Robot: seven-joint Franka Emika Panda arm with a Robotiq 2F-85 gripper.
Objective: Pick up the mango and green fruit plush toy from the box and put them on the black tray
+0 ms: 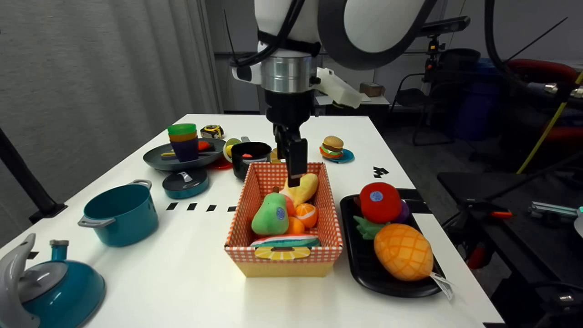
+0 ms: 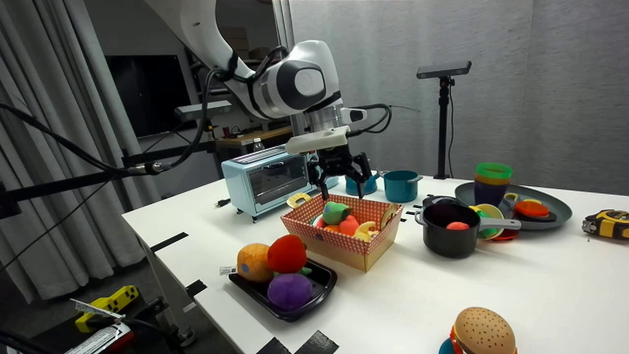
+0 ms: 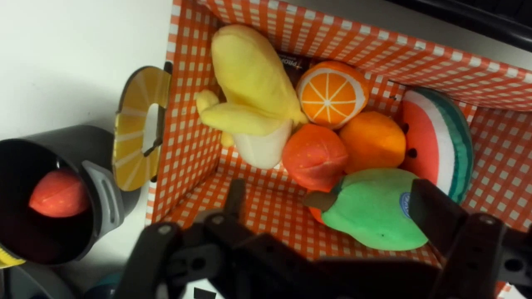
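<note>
White flat-topped table: one, in both exterior views.

Pale-blue toaster oven with glass door: one, on the table.

Rectangular open-top box, sides chequered orange-red and white, a yellow slice-shaped tab at each end: one, on the table.

Shallow black rectangular tray with rounded corners: one, just beside the box.

Black two-fingered gripper: one, above the box, fingers spread apart.

Orange oval plush fruit with lattice pattern: one, on the tray.

Red-white-green plush watermelon slice: one, in the box.

Yellow-and-white plush banana: one, in the box.

Bright-green pear-shaped plush toy with brown stalk: one, in the box, on its side just beside the watermelon slice.

Red round plush fruit and purple round plush fruit: one each, on the tray.
</note>
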